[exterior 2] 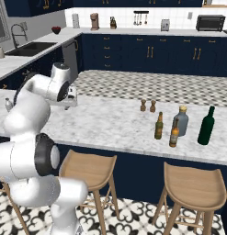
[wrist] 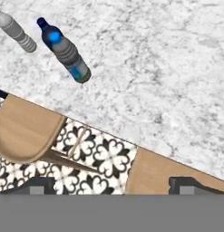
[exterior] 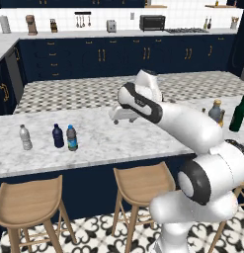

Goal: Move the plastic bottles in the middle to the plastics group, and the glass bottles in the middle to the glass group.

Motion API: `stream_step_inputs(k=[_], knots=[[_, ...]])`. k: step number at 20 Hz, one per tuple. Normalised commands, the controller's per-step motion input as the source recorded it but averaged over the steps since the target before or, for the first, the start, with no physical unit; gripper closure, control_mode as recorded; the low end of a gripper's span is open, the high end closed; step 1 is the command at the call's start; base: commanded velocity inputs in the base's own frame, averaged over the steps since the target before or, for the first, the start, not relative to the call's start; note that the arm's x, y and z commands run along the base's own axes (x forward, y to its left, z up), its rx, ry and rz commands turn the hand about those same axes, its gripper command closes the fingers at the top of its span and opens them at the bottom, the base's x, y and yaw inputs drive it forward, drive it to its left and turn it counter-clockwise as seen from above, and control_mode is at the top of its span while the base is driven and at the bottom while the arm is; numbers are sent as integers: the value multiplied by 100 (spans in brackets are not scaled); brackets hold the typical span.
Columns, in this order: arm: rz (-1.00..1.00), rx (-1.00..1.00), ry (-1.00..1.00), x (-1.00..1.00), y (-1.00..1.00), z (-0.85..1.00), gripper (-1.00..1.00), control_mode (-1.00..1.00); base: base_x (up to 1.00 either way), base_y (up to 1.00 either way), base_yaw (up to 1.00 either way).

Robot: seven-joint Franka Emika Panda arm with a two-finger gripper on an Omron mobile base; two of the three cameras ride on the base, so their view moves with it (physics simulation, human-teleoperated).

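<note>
The gripper hangs above the near edge of the marble table, over the gap between 2 wooden stools. Its 2 dark fingertips sit wide apart with nothing between them — released, empty.

The blue-capped bottle stands upright on the left part of the table, just beside the navy bottle, apparently touching it or nearly so. The whitish bottle stands a little farther left, apart from that pair. In the hand view the blue-capped bottle lies up and left of the gripper, its teal label band showing, with the navy bottle peeking out behind it and the whitish bottle near the corner.

On the right part of the table, 2 amber bottles and stand upright, near each other and close in front of the grey-blue bottle with the tan stopper. The green wine bottle stands just right of them. 2 small brown shakers sit farther back — side by side, apart from the bottles.

The arm reaches over the middle of the table, well apart from both groups.
</note>
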Motion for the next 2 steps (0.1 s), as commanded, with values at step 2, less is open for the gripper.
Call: stream_step_inputs(k=[2], knots=[[10, -4, -7, -99, -47, 15, -100, -100, 0, 0, 0]])
